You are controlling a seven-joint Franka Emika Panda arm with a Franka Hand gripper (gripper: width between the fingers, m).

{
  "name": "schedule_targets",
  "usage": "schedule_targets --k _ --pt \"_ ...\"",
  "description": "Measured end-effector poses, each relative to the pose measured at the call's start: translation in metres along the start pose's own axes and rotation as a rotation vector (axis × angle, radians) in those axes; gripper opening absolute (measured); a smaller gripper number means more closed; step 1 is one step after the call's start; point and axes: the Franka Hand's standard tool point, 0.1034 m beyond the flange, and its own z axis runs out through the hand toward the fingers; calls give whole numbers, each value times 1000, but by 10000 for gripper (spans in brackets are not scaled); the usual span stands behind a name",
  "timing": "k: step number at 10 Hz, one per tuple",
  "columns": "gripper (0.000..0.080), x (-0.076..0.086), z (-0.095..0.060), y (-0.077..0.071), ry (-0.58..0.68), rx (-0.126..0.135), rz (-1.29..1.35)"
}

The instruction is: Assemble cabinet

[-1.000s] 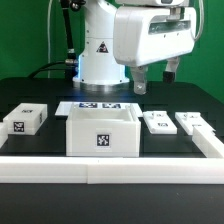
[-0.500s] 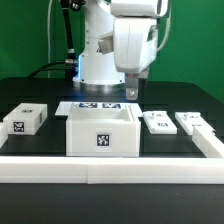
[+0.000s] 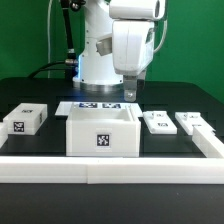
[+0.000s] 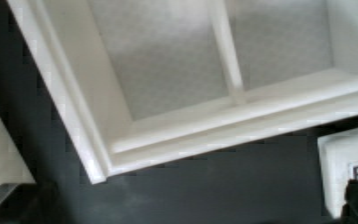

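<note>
While the exterior view takes in the arm and the table from the near side, it catches the pincer (image 3: 131, 93) edge-on, so only one grey finger shows below the white hand. The wrist view shows both dark fingertips at its bottom corners, so the jaws stand wide apart; nothing is seen in their hold.

The pincer hangs in the air just beyond the far right corner of the cabinet box (image 3: 80, 140), apart from its rim. This box is the biggest white piece, open-topped, standing mid-table with a square tag on its near wall. That wall hides the inside from the exterior view. The wrist view supplies it: looking down into the box (image 4: 176, 80), it shows a pale grey floor, a thin white rib crossing it, a stepped rim, and one corner set against the black table (image 3: 35, 92).

Just beyond the box lies the marker board (image 3: 100, 106), flat on the table. Well apart on the exterior view's left sits a tagged slab (image 3: 24, 120). On the exterior view's right lie two small panels, one nearer the box (image 3: 157, 122) and one farther out (image 3: 192, 122), side by side and not touching. A long low rail (image 3: 110, 170) runs along the near edge.

At the edge of the wrist view a white piece with a dark tag (image 4: 350, 172) peeks in — I cannot tell which part it is.
</note>
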Motion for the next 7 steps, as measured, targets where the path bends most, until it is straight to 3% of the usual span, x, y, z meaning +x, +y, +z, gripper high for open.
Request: schedule_targets --k 1,3,7 --pt "798 -4 2 -10 -5 11 -64" --pt "798 -4 8 -20 -24 8 -203" --pt "798 -6 9 -22 -24 13 -188"
